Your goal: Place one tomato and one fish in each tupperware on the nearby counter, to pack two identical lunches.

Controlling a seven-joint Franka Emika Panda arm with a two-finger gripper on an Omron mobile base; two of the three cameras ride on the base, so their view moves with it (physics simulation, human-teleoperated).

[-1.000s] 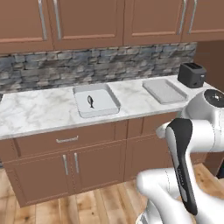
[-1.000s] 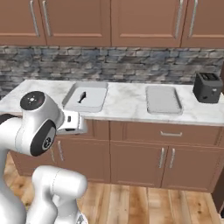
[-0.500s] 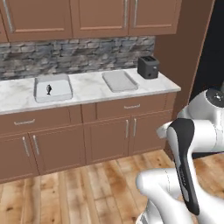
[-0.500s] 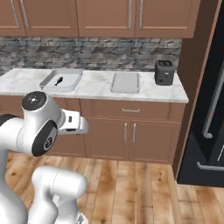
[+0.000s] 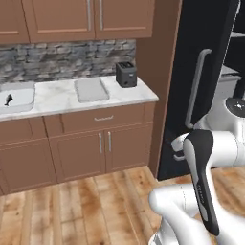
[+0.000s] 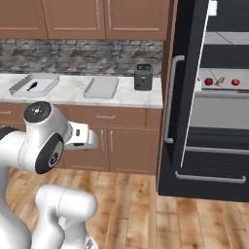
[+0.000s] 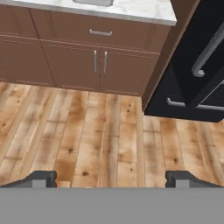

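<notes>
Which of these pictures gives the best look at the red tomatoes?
The right base view: both tomatoes sit on a shelf inside the open fridge, facing the camera. The left base view catches the fridge edge-on, the hand view its lower front, so neither settles anything about them.

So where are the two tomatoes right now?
In the right base view both tomatoes sit on a grey shelf inside the open black fridge, right of the counter, with a small green item between them.

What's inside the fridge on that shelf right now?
On the fridge shelf, two red tomatoes sit with a yellowish green fish between them. The open fridge door covers the shelf's left end.
</notes>
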